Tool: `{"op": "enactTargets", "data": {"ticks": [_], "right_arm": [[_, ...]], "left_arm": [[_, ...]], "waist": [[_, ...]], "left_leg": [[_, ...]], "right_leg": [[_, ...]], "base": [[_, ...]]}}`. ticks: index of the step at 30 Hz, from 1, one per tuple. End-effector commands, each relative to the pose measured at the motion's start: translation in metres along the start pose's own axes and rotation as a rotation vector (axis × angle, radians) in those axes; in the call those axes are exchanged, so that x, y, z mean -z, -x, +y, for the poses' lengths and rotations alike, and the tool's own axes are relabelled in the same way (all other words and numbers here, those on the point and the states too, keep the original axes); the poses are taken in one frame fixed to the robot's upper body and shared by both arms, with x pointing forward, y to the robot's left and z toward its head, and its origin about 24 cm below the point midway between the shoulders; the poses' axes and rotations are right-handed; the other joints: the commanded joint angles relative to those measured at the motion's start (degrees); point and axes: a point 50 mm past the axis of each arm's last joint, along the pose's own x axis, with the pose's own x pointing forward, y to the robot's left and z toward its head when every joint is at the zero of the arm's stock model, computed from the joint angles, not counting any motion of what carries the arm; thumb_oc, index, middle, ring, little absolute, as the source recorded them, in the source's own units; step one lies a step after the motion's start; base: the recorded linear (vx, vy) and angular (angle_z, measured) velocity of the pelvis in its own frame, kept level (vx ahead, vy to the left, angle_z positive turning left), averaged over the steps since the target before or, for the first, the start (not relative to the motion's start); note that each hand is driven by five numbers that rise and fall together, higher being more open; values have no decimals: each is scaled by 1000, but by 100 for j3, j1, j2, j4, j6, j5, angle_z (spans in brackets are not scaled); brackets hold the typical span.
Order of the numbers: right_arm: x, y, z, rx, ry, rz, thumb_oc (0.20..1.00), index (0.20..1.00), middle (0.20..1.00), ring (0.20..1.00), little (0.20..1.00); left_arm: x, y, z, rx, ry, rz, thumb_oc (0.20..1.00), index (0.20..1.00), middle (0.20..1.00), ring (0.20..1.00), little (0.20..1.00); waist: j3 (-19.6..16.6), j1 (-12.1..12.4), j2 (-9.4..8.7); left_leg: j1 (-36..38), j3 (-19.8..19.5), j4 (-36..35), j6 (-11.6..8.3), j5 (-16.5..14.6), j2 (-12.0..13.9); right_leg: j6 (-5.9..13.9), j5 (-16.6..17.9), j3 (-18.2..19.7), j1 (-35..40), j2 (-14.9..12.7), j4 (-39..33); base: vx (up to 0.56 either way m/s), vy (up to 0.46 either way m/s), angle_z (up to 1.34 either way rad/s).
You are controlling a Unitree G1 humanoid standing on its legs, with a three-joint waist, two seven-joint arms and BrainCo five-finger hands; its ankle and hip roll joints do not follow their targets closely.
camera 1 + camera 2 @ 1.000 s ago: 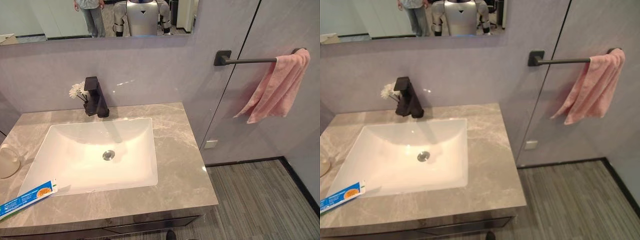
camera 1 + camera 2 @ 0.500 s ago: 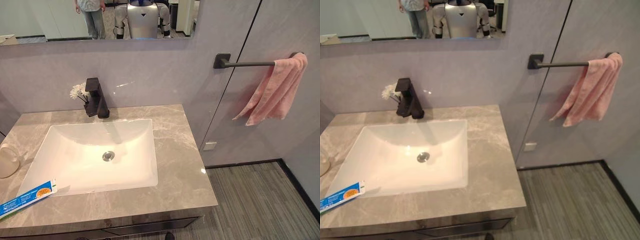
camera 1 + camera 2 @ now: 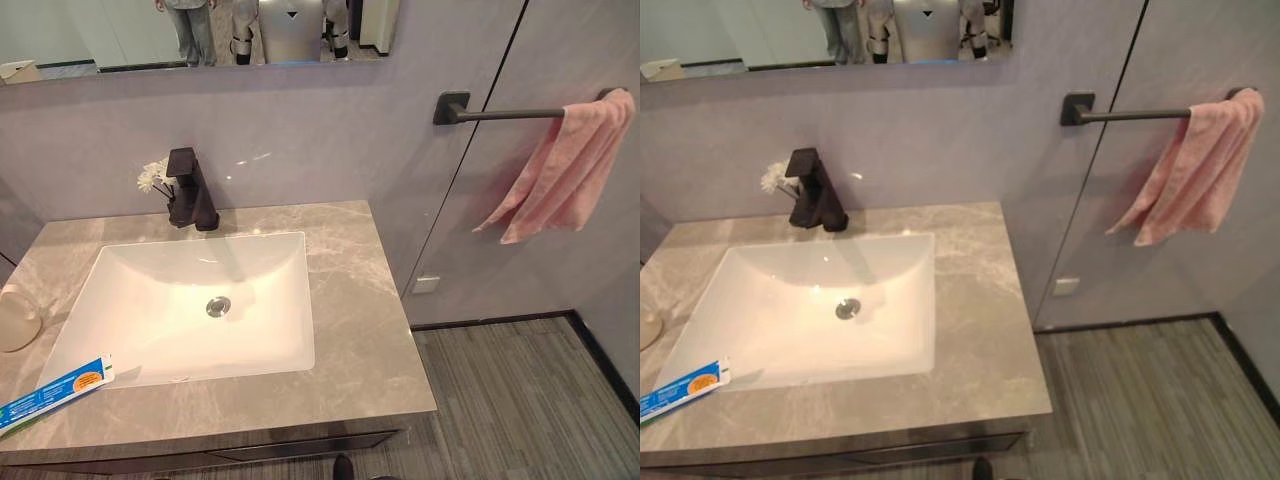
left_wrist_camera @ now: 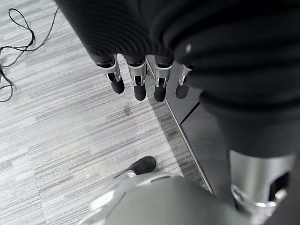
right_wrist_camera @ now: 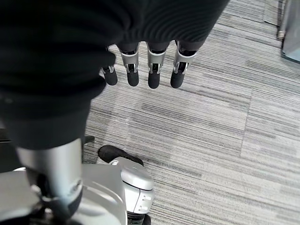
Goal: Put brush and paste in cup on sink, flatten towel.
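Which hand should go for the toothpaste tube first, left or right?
Probably the left hand: the toothpaste tube lies at the counter's front left corner. Both it and the right hand hang open, holding nothing.

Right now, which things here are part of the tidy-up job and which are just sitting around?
For the job: toothpaste tube, cup, pink towel bunched on the towel bar, sink.

Just there: black faucet, white flowers, mirror.

Grey marble vanity counter (image 3: 350, 310), lilac-grey wall (image 3: 300, 140), mirror (image 3: 120, 35), dark towel rail (image 3: 500, 113), striped grey floor (image 3: 520, 400).
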Motion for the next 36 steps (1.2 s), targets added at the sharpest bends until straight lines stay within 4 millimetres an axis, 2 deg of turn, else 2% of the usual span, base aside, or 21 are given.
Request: {"op": "enactTargets", "data": {"ticks": [1,2,5,7,8,9,12,16,17,18,21,23,24,25,27,29,30,31,32,33,36], "right_arm": [[-25,-1,-9,31,6,-50,1000,1000,1000,1000,1000],[-26,-1,-12,40,-2,-53,1000,1000,1000,1000,1000],[-23,-1,-14,44,-17,-41,1000,1000,1000,1000,1000],[-20,-1,-17,51,-39,-32,1000,1000,1000,1000,1000],[-20,-1,-17,51,-39,-32,1000,1000,1000,1000,1000],[-18,-1,-19,54,-44,-23,1000,1000,1000,1000,1000],[-15,-1,-22,57,-41,-12,1000,1000,1000,1000,1000],[-10,0,-23,55,-41,11,1000,1000,1000,1000,1000],[-7,0,-23,55,-51,22,1000,1000,1000,1000,1000],[-5,0,-24,59,-69,33,1000,1000,1000,1000,1000],[-9,0,-27,66,-83,24,1000,1000,1000,1000,1000],[-14,0,-28,72,-113,9,1000,1000,1000,1000,1000],[-20,0,-28,73,-113,-12,1000,1000,1000,1000,1000],[-20,0,-28,73,-113,-12,1000,1000,1000,1000,1000],[-34,0,-31,87,-72,-52,1000,1000,1000,1000,1000],[-38,0,-32,91,-66,-65,1000,1000,1000,1000,1000],[-49,1,-32,98,-67,-96,1000,1000,1000,1000,1000],[-54,1,-33,100,-57,-106,1000,1000,1000,1000,1000],[-54,1,-33,100,-57,-107,1000,1000,1000,1000,1000],[-54,1,-30,96,-28,-116,1000,1000,1000,1000,1000],[-46,0,-24,78,20,-95,1000,1000,1000,1000,1000]], "left_arm": [[-15,-1,15,-48,-73,-42,1000,1000,1000,1000,1000],[-17,-1,17,-53,-72,-48,1000,1000,1000,1000,1000],[-15,-1,19,-62,-57,-42,1000,1000,1000,1000,1000],[-12,-1,20,-69,-52,-30,1000,1000,1000,1000,1000],[-12,-1,20,-69,-52,-30,1000,1000,1000,1000,1000],[-12,-1,19,-70,-56,-31,1000,1000,1000,1000,1000],[-17,-1,15,-63,-68,-52,1000,1000,1000,1000,1000],[-23,0,12,-54,-100,-78,1000,1000,1000,1000,1000],[-24,0,12,-52,-116,-85,1000,1000,1000,1000,1000],[-28,0,15,-57,-128,-100,1000,1000,1000,1000,1000],[-32,0,20,-69,-134,-113,1000,1000,1000,1000,1000],[-35,0,26,-84,-136,-121,1000,1000,1000,1000,1000],[-34,0,28,-90,-134,-117,1000,1000,1000,1000,1000],[-34,0,28,-90,-134,-117,1000,1000,1000,1000,1000],[-31,0,31,-97,-118,-103,1000,1000,1000,1000,1000],[-31,0,31,-97,-122,-99,1000,1000,1000,1000,1000],[-26,0,31,-98,-135,-81,1000,1000,1000,1000,1000],[-24,-1,30,-96,-136,-76,1000,1000,1000,1000,1000],[-24,-1,31,-96,-136,-76,1000,1000,1000,1000,1000],[-19,-1,29,-90,-143,-64,1000,1000,1000,1000,1000],[-14,-1,31,-91,-145,-53,1000,1000,1000,1000,1000]], "waist": [[304,-49,-423],[326,-78,-450],[295,-48,-464],[248,-72,-471],[249,-72,-471],[202,-104,-448],[144,-186,-319],[132,-230,-223],[138,-243,-212],[160,-257,-200],[235,-276,-199],[322,-287,-225],[363,-276,-234],[363,-275,-234],[496,-243,-275],[534,-228,-299],[632,-170,-343],[712,-63,-285],[698,-68,-295],[688,-105,-238],[596,-56,-195]], "left_leg": [[-367,98,121,123,624,-225],[-426,217,264,104,569,-148],[-378,146,366,99,508,-48],[-202,104,476,56,568,215],[-201,104,477,56,568,215],[-76,-61,538,-7,751,495],[61,-441,540,-144,946,761],[115,-435,406,-160,732,693],[140,-350,379,-128,573,623],[188,-287,306,-25,240,428],[229,-238,245,99,22,227],[203,-184,244,196,-49,2],[148,-152,248,294,-120,-209],[147,-151,248,294,-120,-209],[-8,-75,311,406,-199,-464],[-60,-24,337,435,-220,-519],[-163,155,381,482,-210,-544],[-227,283,427,504,-203,-474],[-246,281,423,506,-188,-485],[-276,297,286,534,-59,-476],[-260,347,-18,564,147,-424]], "right_leg": [[581,-15,13,385,-445,286],[568,-25,-10,298,-485,389],[556,-29,38,249,-497,462],[571,-26,70,185,-561,549],[571,-26,70,186,-561,549],[607,-25,84,69,-647,636],[693,-49,133,-114,-734,845],[791,-54,239,-146,-880,1015],[838,-66,251,-143,-964,1066],[945,-70,274,-209,-1149,1189],[1078,49,436,-386,-1319,1349],[1200,397,575,-479,-1520,1324],[1284,734,661,-571,-1718,1215],[1285,735,661,-572,-1718,1215],[1372,1240,780,-722,-2005,937],[1401,1411,800,-775,-2067,829],[1425,1652,563,-964,-2119,760],[1400,1455,119,-1013,-2096,869],[1401,1461,121,-1032,-2107,868],[1312,1085,207,-933,-1794,1094],[1168,522,153,-701,-1414,1290]], "base": [[-150,6,18],[-99,18,16],[-44,61,16],[-37,122,5],[-41,173,-2],[-41,209,-2],[-37,280,-3],[-5,247,-1],[-27,337,0],[-28,337,2],[-79,337,1],[-127,420,-23],[-100,329,-35],[-110,335,-25],[-181,301,-14],[-166,183,-49],[-201,152,-48],[-204,150,-20],[-176,179,-79],[-117,152,-113],[-103,101,-15]]}}
